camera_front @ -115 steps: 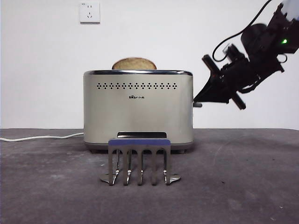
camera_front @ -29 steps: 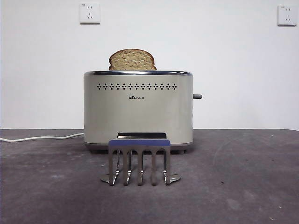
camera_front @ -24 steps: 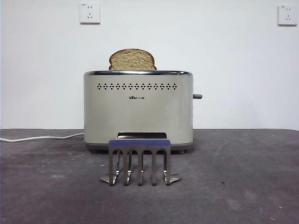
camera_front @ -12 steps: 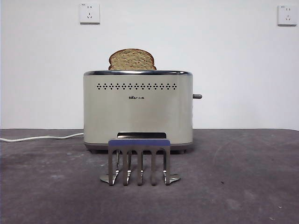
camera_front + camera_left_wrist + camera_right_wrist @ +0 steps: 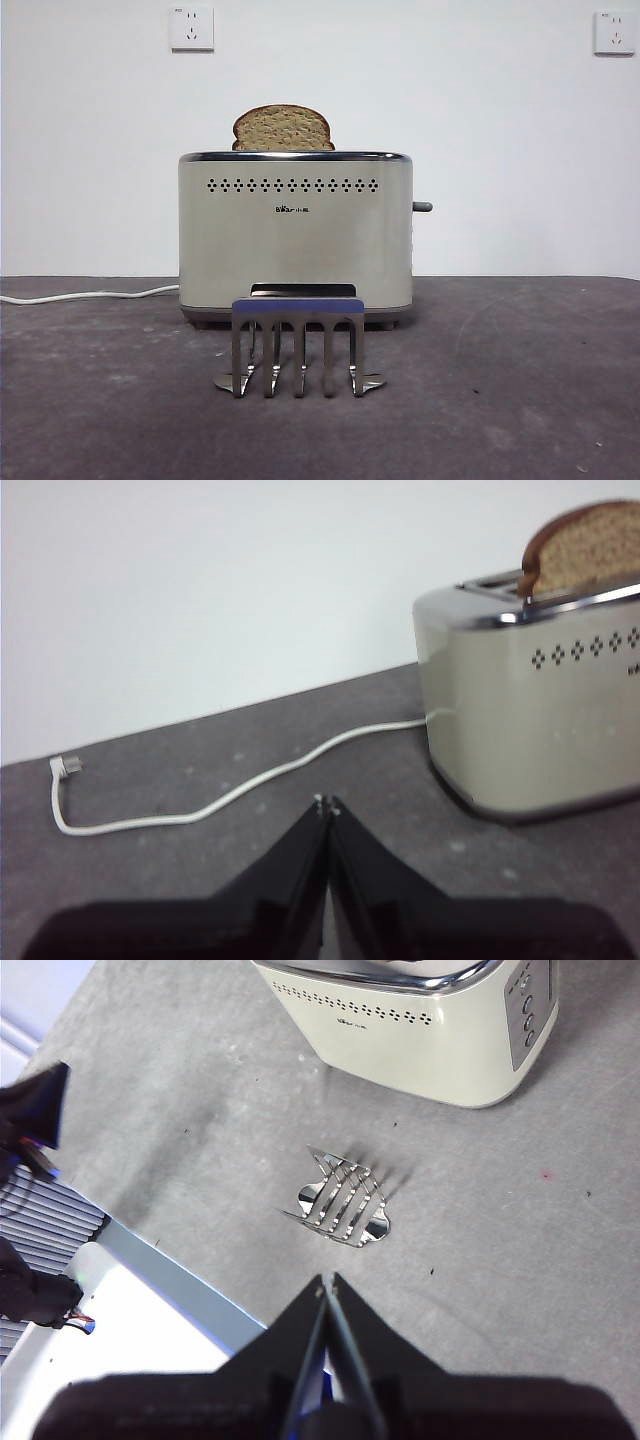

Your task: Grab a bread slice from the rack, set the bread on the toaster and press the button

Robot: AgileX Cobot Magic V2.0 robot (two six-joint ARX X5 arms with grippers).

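The slice of bread stands in the slot of the cream toaster, its domed top showing above the chrome rim; it also shows in the left wrist view. The toaster's lever sticks out on its right side. The steel rack stands bare in front of the toaster and shows in the right wrist view. My left gripper is shut and empty, off to the toaster's side. My right gripper is shut and empty, high above the rack. Neither arm shows in the front view.
A white cord runs left from the toaster across the dark table; it shows in the left wrist view. Wall sockets sit on the white wall. The table's near edge and other equipment show in the right wrist view.
The black arm that was at the toaster's lever 4.7 s ago has left the front view. The bread stands higher out of the slot than then. Nothing in the front view has moved in the last second.
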